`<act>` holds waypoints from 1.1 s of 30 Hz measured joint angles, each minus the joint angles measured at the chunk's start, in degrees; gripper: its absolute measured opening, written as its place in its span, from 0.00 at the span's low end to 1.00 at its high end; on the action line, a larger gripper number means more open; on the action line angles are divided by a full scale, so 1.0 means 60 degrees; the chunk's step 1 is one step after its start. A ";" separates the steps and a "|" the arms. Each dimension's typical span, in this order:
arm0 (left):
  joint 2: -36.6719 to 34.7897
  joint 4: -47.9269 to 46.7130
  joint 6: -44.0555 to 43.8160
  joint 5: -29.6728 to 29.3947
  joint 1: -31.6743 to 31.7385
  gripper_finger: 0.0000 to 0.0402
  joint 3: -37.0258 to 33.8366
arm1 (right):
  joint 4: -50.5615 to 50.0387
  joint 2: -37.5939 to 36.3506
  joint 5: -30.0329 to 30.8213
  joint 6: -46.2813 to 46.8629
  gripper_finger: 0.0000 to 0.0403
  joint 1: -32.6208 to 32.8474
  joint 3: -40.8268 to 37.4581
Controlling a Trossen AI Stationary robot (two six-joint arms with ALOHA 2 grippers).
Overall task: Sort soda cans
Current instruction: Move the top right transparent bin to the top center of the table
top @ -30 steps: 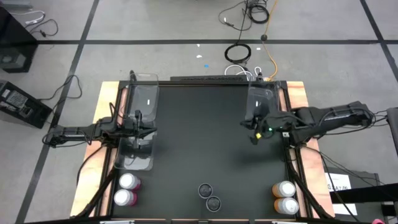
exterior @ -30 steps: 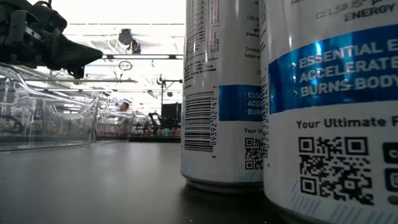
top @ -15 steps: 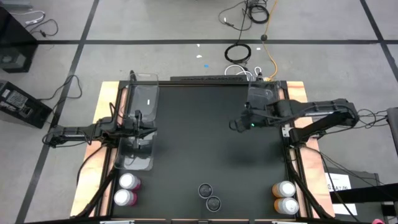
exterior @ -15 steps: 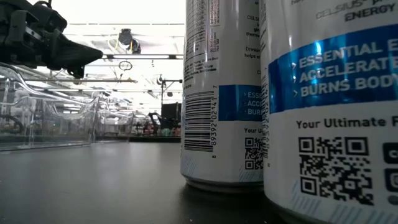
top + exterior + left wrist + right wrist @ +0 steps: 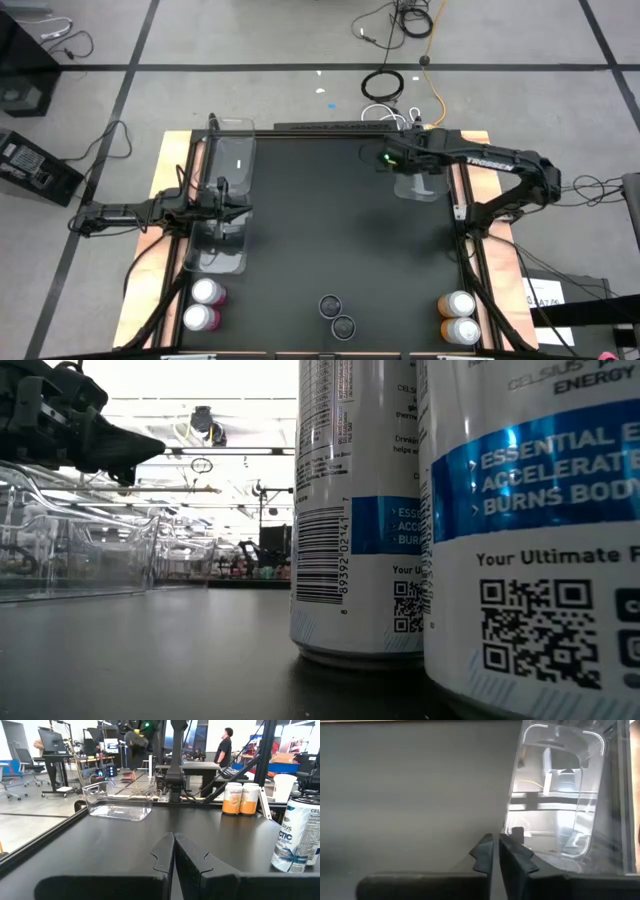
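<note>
So no sorting has begun. The right gripper (image 5: pixel 383 160) hangs by the far clear bin (image 5: pixel 418 170), fingers together, holding nothing. The cans (image 5: pixel 334 316) stand along the near edge. It must reach one next.

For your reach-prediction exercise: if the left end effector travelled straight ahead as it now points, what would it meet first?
Probably the clear bin on the table's far side. The shut left end effector faces bare black tabletop before it; the orange cans sit off to one side. Depth is uncertain.

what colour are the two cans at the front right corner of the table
Orange bodies with silver tops, the orange cans; the left wrist view shows it best.
</note>
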 joint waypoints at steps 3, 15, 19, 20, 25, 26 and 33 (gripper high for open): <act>0.0001 0.0000 -0.0001 0.0000 -0.0002 0.06 -0.0001 | 0.0189 0.0297 -0.0101 -0.0233 0.15 -0.0345 0.0000; 0.0002 0.0000 -0.0001 0.0000 0.0000 0.06 0.0000 | 0.0164 0.1768 -0.0352 -0.0647 0.41 -0.1225 -0.0007; 0.0001 0.0000 -0.0003 0.0000 -0.0002 0.06 0.0000 | 0.0191 0.2101 -0.0721 -0.0996 0.42 -0.1592 -0.0211; 0.0002 0.0000 -0.0002 0.0000 -0.0002 0.06 -0.0001 | 0.0211 0.2112 -0.0752 -0.1004 0.42 -0.1673 -0.0336; 0.0002 0.0000 0.0000 0.0000 -0.0002 0.06 0.0000 | 0.2337 0.1816 -0.1664 -0.1211 0.40 -0.2013 -0.1438; 0.0002 0.0000 -0.0001 0.0000 -0.0002 0.06 0.0000 | 0.2780 0.1740 -0.1741 -0.1215 0.40 -0.2050 -0.1647; 0.0002 0.0000 -0.0004 0.0000 0.0001 0.06 0.0000 | 0.3273 0.1685 -0.1930 -0.0983 0.32 -0.2215 -0.2320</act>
